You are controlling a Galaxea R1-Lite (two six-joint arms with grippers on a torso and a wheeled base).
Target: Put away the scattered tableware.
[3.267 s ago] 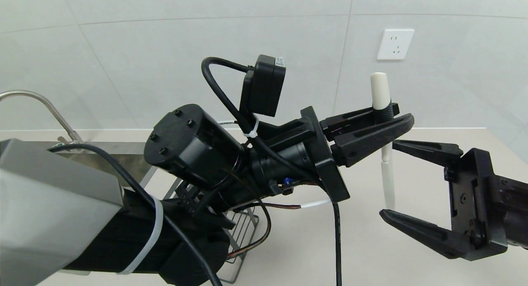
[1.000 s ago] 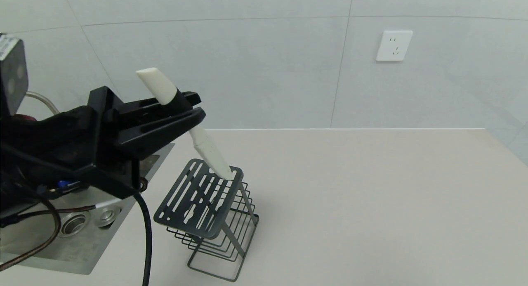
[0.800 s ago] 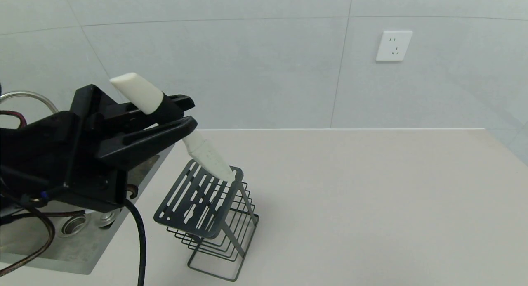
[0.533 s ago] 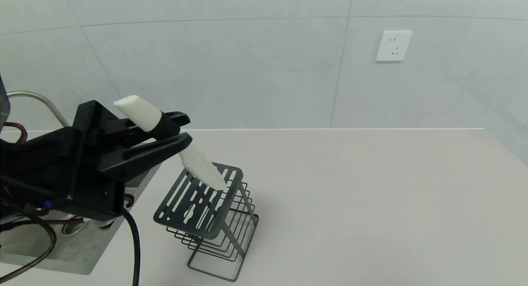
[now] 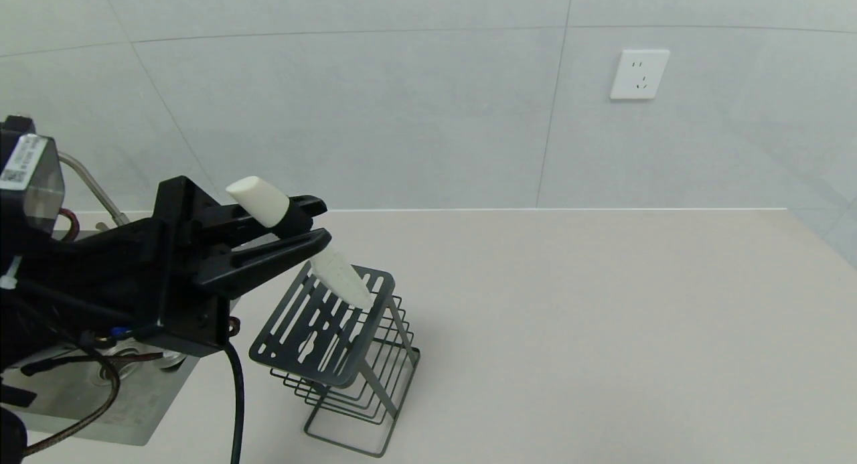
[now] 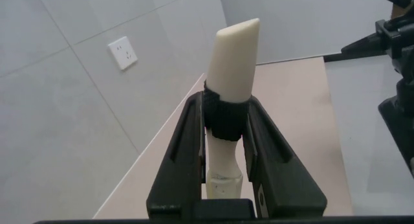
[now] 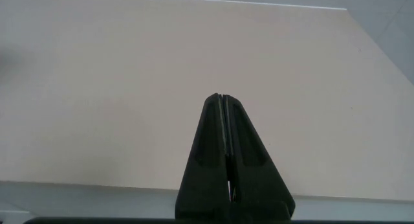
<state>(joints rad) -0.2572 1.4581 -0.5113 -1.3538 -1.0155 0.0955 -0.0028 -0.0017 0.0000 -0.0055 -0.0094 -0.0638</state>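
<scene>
My left gripper (image 5: 320,224) is shut on a white knife (image 5: 340,274), gripping the black band below its white handle (image 5: 258,199). The knife slants down to the right, and in the head view its tip overlaps the slotted top of the dark wire rack (image 5: 321,323) near the far right corner. I cannot tell whether the tip sits inside a slot or is still above it. The left wrist view has the handle (image 6: 234,56) rising between the left gripper's (image 6: 226,106) fingers. My right gripper (image 7: 223,100) is shut on nothing, well above the bare beige counter (image 7: 116,75).
A steel sink (image 5: 87,400) with a curved tap (image 5: 87,179) lies left of the rack, partly behind my left arm. A wall socket (image 5: 639,73) sits on the tiled wall. The counter (image 5: 602,330) stretches right of the rack.
The left gripper carried the knife from the middle, beside the then-open right gripper, over to the rack and tilted it, so that its tip now overlaps the slotted top in the head view. The right gripper left the head view.
</scene>
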